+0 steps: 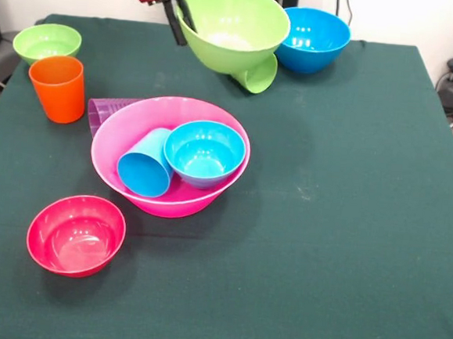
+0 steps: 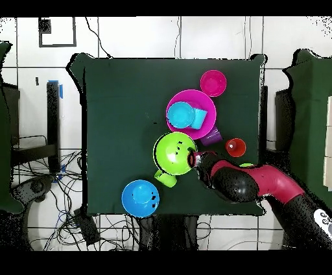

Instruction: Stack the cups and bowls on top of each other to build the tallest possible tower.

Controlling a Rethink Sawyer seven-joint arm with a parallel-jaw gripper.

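My gripper [image 1: 182,29] is shut on the left rim of the medium green bowl [image 1: 236,21], which hangs tilted above the table at the back. A light green cup [image 1: 257,74] lies on its side right under that bowl. In the middle sits the large pink bowl [image 1: 169,203], holding a light blue cup [image 1: 144,164] on its side and a small light blue bowl [image 1: 204,152]. From overhead, the gripper [image 2: 192,155] sits at the green bowl's [image 2: 172,153] edge, just below the pink bowl [image 2: 186,133].
A medium blue bowl [image 1: 311,39] stands at the back, beside the green one. On the left are a small green bowl [image 1: 46,43], an upright orange cup [image 1: 58,87] and a purple cup [image 1: 100,112] lying against the pink bowl. A small red bowl [image 1: 76,235] sits in front.
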